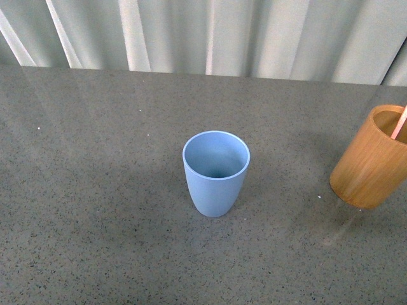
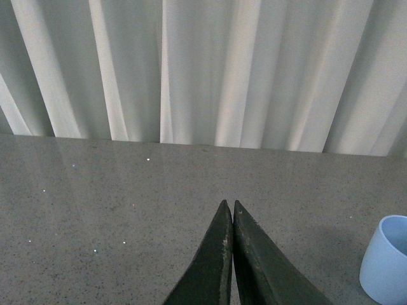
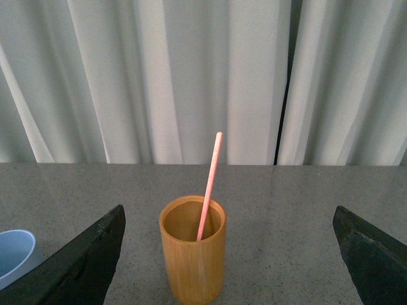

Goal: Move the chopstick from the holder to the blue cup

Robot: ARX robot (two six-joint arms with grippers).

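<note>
I have the blue cup (image 1: 216, 173) standing upright near the middle of the grey speckled worktop (image 1: 95, 190), its mouth open towards me. Well apart from it, at the right edge of the front view, stands the orange-brown holder (image 1: 369, 159), partly cut off by the frame. The chopstick (image 1: 399, 124) is in the holder: only a short pink length shows in the front view, rising from inside the rim. The right wrist view shows it better. There the chopstick (image 3: 210, 187) leans against the holder's (image 3: 193, 257) inner wall, its lower end down inside and its upper part standing well clear of the rim. My right tool (image 3: 228, 208) is released, its two dark fingers (image 3: 89, 257) spread wide. The holder sits ahead between them, touching neither. My left tool (image 2: 230, 204) is clenched, the tips pressed together over bare worktop. The blue cup (image 2: 388, 257) just shows at the edge of that view, off to the tool's right. A pale pleated curtain (image 1: 210, 35) hangs along the far side of the worktop.
</note>
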